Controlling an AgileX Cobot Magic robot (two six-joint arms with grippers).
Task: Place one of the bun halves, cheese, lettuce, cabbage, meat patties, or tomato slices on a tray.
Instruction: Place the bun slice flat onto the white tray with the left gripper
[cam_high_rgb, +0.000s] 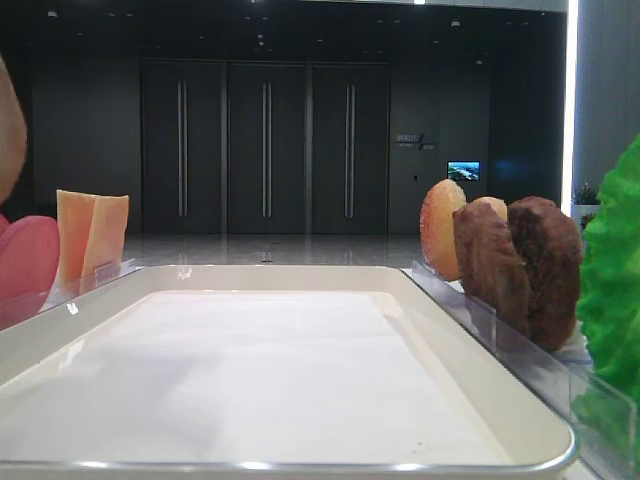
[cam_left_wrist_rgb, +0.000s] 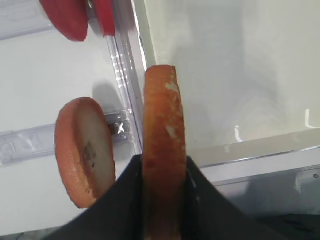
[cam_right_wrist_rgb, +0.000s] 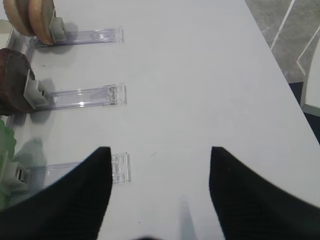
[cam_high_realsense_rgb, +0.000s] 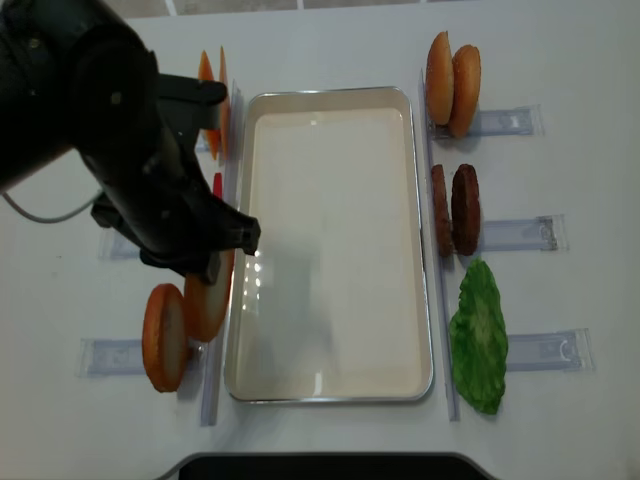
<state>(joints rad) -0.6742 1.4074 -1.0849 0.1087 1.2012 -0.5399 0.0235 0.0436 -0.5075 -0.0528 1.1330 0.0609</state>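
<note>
My left pincer (cam_left_wrist_rgb: 164, 200) is clamped on a bun half (cam_left_wrist_rgb: 164, 150), held on edge above the tray's (cam_high_realsense_rgb: 330, 390) left rim, near its front corner. My right pincer (cam_right_wrist_rgb: 160, 175) stands apart over bare worktop (cam_right_wrist_rgb: 200, 75).

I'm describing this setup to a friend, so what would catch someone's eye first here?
The big black left arm looms over the table's left side, its left claw shut on a bun half held on edge just beside the tray's left rim. The cream-white tray sits bare in the middle, and bright green lettuce lies to its right.
</note>
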